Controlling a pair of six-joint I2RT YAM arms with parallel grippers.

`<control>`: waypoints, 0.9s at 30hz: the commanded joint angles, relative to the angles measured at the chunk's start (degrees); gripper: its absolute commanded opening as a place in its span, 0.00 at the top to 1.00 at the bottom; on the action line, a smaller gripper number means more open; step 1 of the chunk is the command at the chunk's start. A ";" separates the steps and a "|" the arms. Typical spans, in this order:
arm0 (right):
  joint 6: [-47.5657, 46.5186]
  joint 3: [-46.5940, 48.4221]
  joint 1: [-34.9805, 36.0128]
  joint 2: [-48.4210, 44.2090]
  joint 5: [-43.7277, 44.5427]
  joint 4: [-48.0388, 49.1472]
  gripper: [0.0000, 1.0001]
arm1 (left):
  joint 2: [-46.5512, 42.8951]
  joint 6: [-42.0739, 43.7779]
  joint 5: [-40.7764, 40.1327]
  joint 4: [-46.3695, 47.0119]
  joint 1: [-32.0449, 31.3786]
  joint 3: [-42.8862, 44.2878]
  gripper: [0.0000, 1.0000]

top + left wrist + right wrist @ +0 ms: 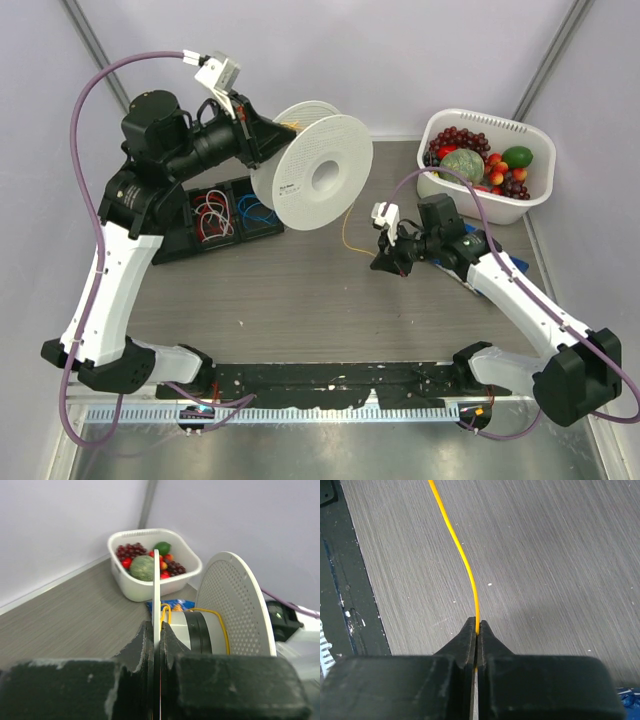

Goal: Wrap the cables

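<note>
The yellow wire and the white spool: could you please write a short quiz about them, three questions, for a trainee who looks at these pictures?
1. True or false: the right gripper is shut on the yellow wire.
2. How does the left gripper hold the white spool?
A. shut on the edge of one thin flange
B. with a finger through the middle hole
C. it does not touch it
3. Fill in: in the left wrist view, some yellow wire lies around the spool's ____.

Key: 1 true; 2 A; 3 hub.
</note>
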 commanded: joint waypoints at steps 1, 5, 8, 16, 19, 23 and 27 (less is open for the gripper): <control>-1.89 -0.39 1.74 -3.02 1.89 1.36 0.99 | -0.49 -2.67 -14.01 4.91 0.31 0.37 1.00; -3.99 0.48 5.51 -4.43 6.28 0.04 0.99 | -1.10 -5.22 -23.70 5.96 0.14 -1.90 1.00; -4.26 2.15 8.76 -5.66 9.70 -0.05 0.99 | -0.66 -7.24 -30.55 4.91 0.05 -2.87 1.00; -11.45 9.87 20.62 -6.28 19.11 -3.37 0.99 | 3.55 -14.09 -43.84 -1.31 -0.04 -5.70 1.00; -14.19 14.79 25.20 -3.74 21.14 -5.67 0.99 | 7.50 -18.04 -44.47 -6.24 -0.04 -4.29 1.00; -18.05 20.07 27.93 0.04 22.98 -8.31 0.99 | 10.06 -22.97 -41.93 -9.85 -0.13 -4.63 1.00; -19.20 26.30 28.46 3.38 24.65 -8.05 0.99 | 10.24 -22.28 -40.25 -9.59 -1.62 -7.70 1.00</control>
